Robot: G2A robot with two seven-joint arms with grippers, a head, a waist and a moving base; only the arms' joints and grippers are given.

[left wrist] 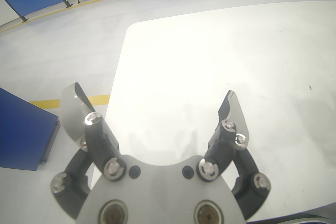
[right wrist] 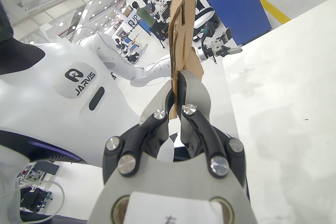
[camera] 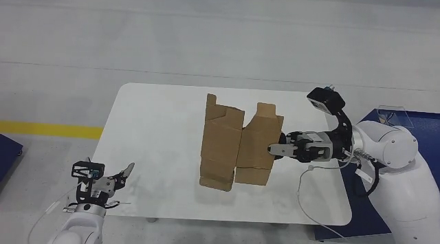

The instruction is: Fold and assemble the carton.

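A flat brown carton (camera: 234,149) hangs over the middle of the white table (camera: 151,127), its panels partly unfolded, flaps at both ends. My right gripper (camera: 273,150) is shut on the carton's right edge. In the right wrist view the carton (right wrist: 182,22) is seen edge-on, rising from between the clamped fingers of the right gripper (right wrist: 176,83). My left gripper (camera: 122,175) sits at the table's near left corner, well away from the carton. In its own view the left gripper (left wrist: 155,99) stands open with nothing between its fingers, above bare table (left wrist: 210,57).
A blue cabinet (left wrist: 21,133) stands on the floor left of the table. Another blue unit (camera: 412,117) is beside the right arm. A white cable (camera: 316,203) loops over the table's near right part. The table's left half and far side are bare.
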